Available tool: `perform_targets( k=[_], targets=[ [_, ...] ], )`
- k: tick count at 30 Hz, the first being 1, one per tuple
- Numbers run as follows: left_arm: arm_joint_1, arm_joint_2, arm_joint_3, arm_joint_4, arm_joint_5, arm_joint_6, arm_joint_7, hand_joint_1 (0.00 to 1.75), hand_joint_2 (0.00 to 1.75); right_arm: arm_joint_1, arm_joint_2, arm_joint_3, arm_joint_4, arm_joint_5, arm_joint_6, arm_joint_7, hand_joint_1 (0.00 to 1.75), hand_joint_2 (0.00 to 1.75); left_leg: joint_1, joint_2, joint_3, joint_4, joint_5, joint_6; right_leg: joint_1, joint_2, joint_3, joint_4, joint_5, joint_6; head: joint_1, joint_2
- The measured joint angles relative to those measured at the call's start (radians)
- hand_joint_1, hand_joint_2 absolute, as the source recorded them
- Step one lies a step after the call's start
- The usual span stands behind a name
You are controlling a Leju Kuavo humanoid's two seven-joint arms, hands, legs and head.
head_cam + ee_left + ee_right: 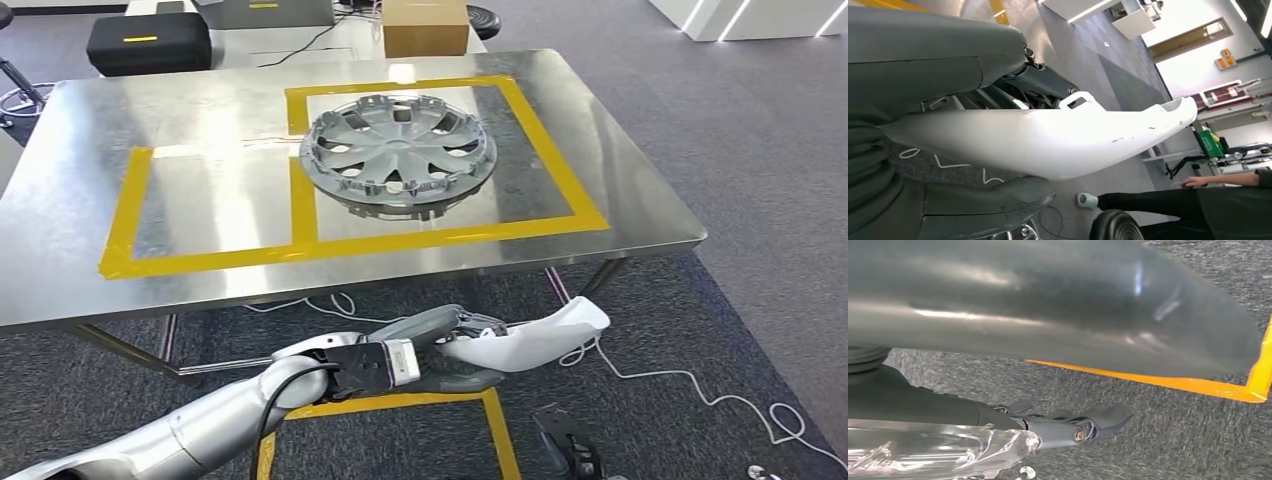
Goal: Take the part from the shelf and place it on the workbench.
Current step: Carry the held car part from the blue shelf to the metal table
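- The left hand (455,345) hangs below and in front of the desk's near edge, over the dark carpet, with its thumb and fingers closed around a long white curved part (535,337).
- In the left wrist view the white part (1048,137) lies between the thick grey thumb and the darker fingers (1048,85); its far tip stands free of the hand.
- The part is off the desk (70,250), its free end pointing towards the desk's near right corner and the desk leg there.
- A grey wheel cover (397,150) lies flat inside the right yellow-taped rectangle, nearer that rectangle's left side.
- The left taped rectangle (215,205) is bare metal, and bare steel runs all along the near edge.
- White cable (690,390) loops on the floor below the near right corner.
- The right hand (1068,427) hangs over carpet beside orange floor tape (1198,385); whether it is open or closed cannot be told.
- A person's arm (1228,179) reaches in, well behind the part.
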Motion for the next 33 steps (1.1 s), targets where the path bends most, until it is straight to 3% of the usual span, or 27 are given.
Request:
perform_targets(
  k=[1,2,3,5,8,10,11,14,15,16,17,19,21,22,26,30,33],
  targets=[
    [0.001,0.000,0.000,0.000,0.000,-0.001,0.000,1.75,1.75,0.001,0.000,0.000,0.000,0.000,0.000,0.000,0.00,0.00,0.000,-0.002,0.012,0.000,-0.009,-0.001,0.000,0.000,-0.006,-0.018,0.021,-0.002,0.000,0.000],
    [0.001,0.000,0.000,0.000,0.001,-0.002,0.000,1.75,1.75,0.002,0.000,0.000,0.000,0.001,0.000,0.000,0.00,0.00,0.000,-0.003,0.025,0.000,-0.018,-0.003,0.000,0.000,0.004,-0.069,0.062,-0.004,0.000,0.000],
    [0.001,0.000,0.000,0.000,0.003,-0.002,0.000,1.75,1.75,0.002,0.000,0.000,0.000,0.001,0.000,0.000,0.00,0.00,0.000,-0.003,0.038,0.000,-0.028,-0.006,0.000,-0.001,0.023,-0.139,0.117,-0.007,0.001,0.000],
    [-0.001,-0.001,0.000,0.001,0.007,-0.004,0.002,1.75,1.75,0.002,0.000,0.000,0.000,0.003,0.001,0.002,0.00,0.00,-0.003,-0.003,0.056,0.002,-0.046,-0.015,0.002,-0.001,0.059,-0.249,0.178,-0.015,0.000,0.000],
    [-0.007,-0.002,0.001,0.003,0.016,-0.014,0.004,1.75,1.75,0.000,0.000,0.000,0.000,0.008,0.002,0.005,0.00,0.00,-0.006,-0.004,0.066,0.000,-0.057,-0.031,0.004,0.000,0.075,-0.277,0.184,-0.032,0.000,0.000],
    [-0.014,-0.003,0.004,0.003,0.033,-0.029,0.004,1.75,1.75,0.000,0.000,-0.001,0.000,0.013,0.002,0.006,0.00,0.00,-0.006,-0.002,0.055,0.029,-0.065,-0.041,0.000,0.001,0.086,-0.282,0.183,-0.039,-0.003,0.000],
    [-0.018,-0.003,0.006,0.003,0.045,-0.038,0.004,1.75,1.75,-0.002,0.000,-0.002,0.000,0.016,0.002,0.006,0.00,0.00,-0.006,-0.002,0.032,0.071,-0.080,-0.047,-0.003,0.000,0.092,-0.284,0.181,-0.043,-0.004,0.000],
    [-0.025,0.000,0.015,0.005,0.081,-0.064,0.004,1.75,1.75,-0.002,0.000,-0.003,0.000,0.022,0.004,0.007,0.00,0.00,-0.002,-0.001,-0.082,0.255,-0.155,-0.058,-0.003,0.000,0.102,-0.286,0.170,-0.051,-0.007,0.000],
    [-0.027,0.001,0.019,0.005,0.092,-0.070,0.006,1.75,1.75,-0.001,0.000,-0.003,0.000,0.024,0.005,0.008,0.00,0.00,-0.002,-0.001,-0.109,0.284,-0.159,-0.059,-0.003,0.001,0.106,-0.286,0.166,-0.051,-0.008,0.000],
    [-0.031,0.002,0.025,0.005,0.102,-0.076,0.010,1.75,1.75,-0.001,0.000,-0.003,0.000,0.026,0.005,0.009,0.00,0.00,-0.002,-0.001,-0.118,0.279,-0.140,-0.059,-0.003,0.001,0.111,-0.286,0.162,-0.051,-0.008,0.000],
    [-0.040,0.002,0.031,0.005,0.113,-0.081,0.015,1.75,1.75,-0.002,0.000,-0.003,0.000,0.028,0.005,0.010,0.00,0.00,-0.002,-0.001,-0.111,0.239,-0.100,-0.057,-0.003,0.002,0.117,-0.286,0.158,-0.050,-0.007,0.000],
    [-0.066,0.002,0.047,0.006,0.134,-0.090,0.029,1.75,1.75,-0.007,0.000,-0.004,0.000,0.032,0.005,0.011,0.00,0.00,-0.003,0.000,-0.070,0.108,-0.004,-0.051,-0.002,0.003,0.127,-0.284,0.151,-0.046,-0.007,0.000],
    [-0.095,0.002,0.062,0.006,0.150,-0.097,0.039,1.75,1.75,-0.012,0.000,-0.004,0.000,0.035,0.006,0.013,0.00,0.00,-0.004,0.000,-0.042,0.017,0.032,-0.043,0.001,0.004,0.126,-0.283,0.147,-0.039,-0.007,0.000],
    [-0.105,0.002,0.069,0.006,0.153,-0.099,0.041,1.75,1.75,-0.014,0.000,-0.004,0.000,0.035,0.006,0.015,0.00,0.00,-0.005,0.000,-0.038,0.002,0.032,-0.039,0.002,0.005,0.124,-0.282,0.145,-0.035,-0.007,0.000],
    [-0.131,0.001,0.084,0.010,0.166,-0.099,0.058,1.75,1.75,-0.017,0.000,-0.004,0.000,0.039,0.006,0.017,0.00,0.00,-0.006,-0.002,-0.037,-0.003,0.040,-0.039,0.003,0.004,0.125,-0.288,0.148,-0.048,-0.006,0.000],
    [-0.189,-0.003,0.093,0.042,0.180,-0.058,0.114,1.75,1.75,-0.021,0.000,-0.004,0.000,0.050,0.007,0.020,0.00,0.00,-0.008,-0.003,-0.038,-0.003,0.039,-0.029,0.002,0.002,0.130,-0.300,0.152,-0.039,-0.007,0.000],
    [-0.243,-0.019,0.103,0.093,0.152,0.045,0.164,1.75,1.75,-0.023,0.000,-0.004,0.000,0.057,0.005,0.024,0.00,0.00,-0.009,-0.003,-0.039,-0.003,0.039,-0.025,0.001,0.002,0.131,-0.305,0.155,-0.026,-0.007,0.000]
  ],
)
